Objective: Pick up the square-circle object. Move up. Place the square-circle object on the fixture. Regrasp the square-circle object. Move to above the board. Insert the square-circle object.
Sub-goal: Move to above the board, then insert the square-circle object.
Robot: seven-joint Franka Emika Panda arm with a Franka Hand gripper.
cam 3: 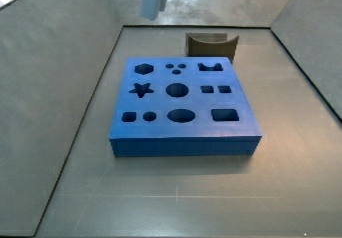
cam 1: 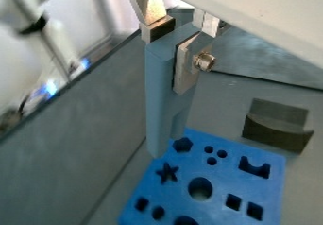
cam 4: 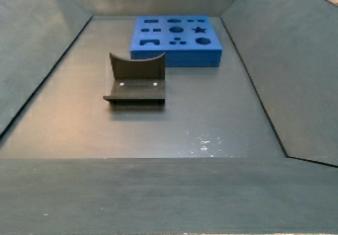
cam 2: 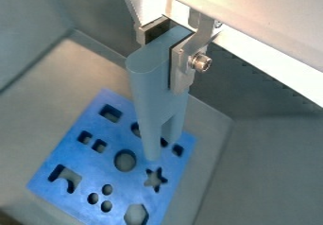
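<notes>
We count one board (cam 3: pixel 182 107) and one fixture (cam 4: pixel 136 81) on the table, and one square-circle object (cam 1: pixel 163 96) in our tool. Our tool (cam 1: pixel 178 43) hangs high above the board, clamped on the upright object's top end.

The pincer (cam 1: pixel 169 42) hung high above the desk's far end, pointing down, its silver fingers (cam 2: pixel 192 51) closed on the square-circle object (cam 2: pixel 157 96), which hung upright between the dark pads in both wrist views.
</notes>
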